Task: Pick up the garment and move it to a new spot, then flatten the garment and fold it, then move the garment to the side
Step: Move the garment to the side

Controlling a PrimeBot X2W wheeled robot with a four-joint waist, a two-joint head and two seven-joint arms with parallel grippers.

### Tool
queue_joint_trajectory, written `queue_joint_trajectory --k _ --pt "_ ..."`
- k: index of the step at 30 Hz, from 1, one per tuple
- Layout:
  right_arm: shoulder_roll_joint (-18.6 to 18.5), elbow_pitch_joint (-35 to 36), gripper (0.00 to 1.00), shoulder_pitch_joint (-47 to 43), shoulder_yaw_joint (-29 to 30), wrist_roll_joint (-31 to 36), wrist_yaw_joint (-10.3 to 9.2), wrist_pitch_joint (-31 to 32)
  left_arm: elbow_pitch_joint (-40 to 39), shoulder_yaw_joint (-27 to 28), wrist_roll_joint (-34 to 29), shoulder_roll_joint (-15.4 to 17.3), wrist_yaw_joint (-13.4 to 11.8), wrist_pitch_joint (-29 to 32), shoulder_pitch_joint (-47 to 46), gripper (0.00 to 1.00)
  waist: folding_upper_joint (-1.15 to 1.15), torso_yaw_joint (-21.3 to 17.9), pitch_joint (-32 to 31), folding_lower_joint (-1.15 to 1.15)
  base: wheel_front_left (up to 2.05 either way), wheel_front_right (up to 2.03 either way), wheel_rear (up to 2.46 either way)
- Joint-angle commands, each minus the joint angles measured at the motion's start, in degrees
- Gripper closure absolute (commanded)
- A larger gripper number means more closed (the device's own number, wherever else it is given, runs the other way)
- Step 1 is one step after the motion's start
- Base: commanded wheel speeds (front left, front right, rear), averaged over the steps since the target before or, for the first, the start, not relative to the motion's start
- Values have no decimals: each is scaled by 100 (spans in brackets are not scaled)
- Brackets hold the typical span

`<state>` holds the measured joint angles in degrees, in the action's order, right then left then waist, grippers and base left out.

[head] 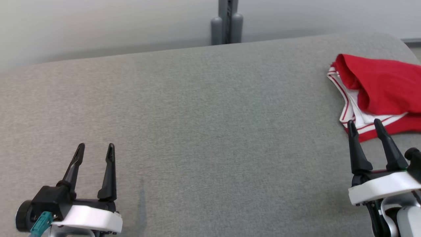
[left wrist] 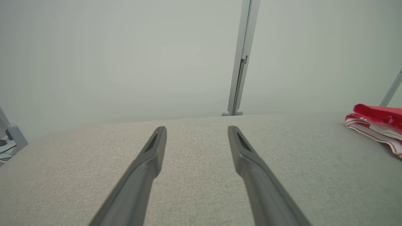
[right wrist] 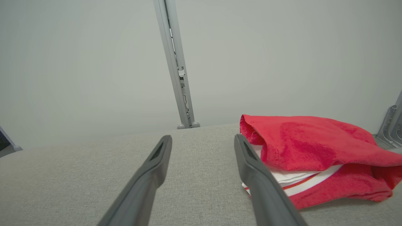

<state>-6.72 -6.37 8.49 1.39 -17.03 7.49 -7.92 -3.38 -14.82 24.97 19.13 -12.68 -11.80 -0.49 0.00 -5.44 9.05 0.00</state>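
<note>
The grey fabric-covered table (head: 197, 131) takes up most of the head view, spreading edge to edge below a pale wall (head: 98, 26).

Next, the garment (head: 384, 89). It's in the upper right of the head view, lying on the table near the far right corner and running off the right edge of the frame. It's red cloth, bunched and folded over itself, with a white layer showing underneath and red-and-white striped trim along its left and lower edges. Its long axis runs roughly left to right across the frame, and a rounded red fold points toward the left. In the right wrist view it sits at centre right, a red lip curling over the white layer.

My right gripper (head: 364, 121) is at the lower right of the head view, fingers spread with nothing between them. The tips line up with the garment's striped lower-left edge, but they do not touch the cloth.

My left gripper (head: 96, 145) is at the lower left, fingers also parted and empty, over bare table and well apart from the garment.

Smallest, a grey post (head: 227, 23) stands at top centre, behind the table's far edge.
</note>
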Motion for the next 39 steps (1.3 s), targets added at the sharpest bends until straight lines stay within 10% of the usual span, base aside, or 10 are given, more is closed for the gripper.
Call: queue_joint_trajectory --k 1,39 --pt "11 105 0 -149 -2 96 0 85 10 81 47 24 -70 -24 109 0 0 255 -219 0 0 0 0" --pt "82 1133 0 -1576 -161 566 0 832 -109 239 262 362 -389 203 1467 0 0 283 -1147 0 0 0 0"
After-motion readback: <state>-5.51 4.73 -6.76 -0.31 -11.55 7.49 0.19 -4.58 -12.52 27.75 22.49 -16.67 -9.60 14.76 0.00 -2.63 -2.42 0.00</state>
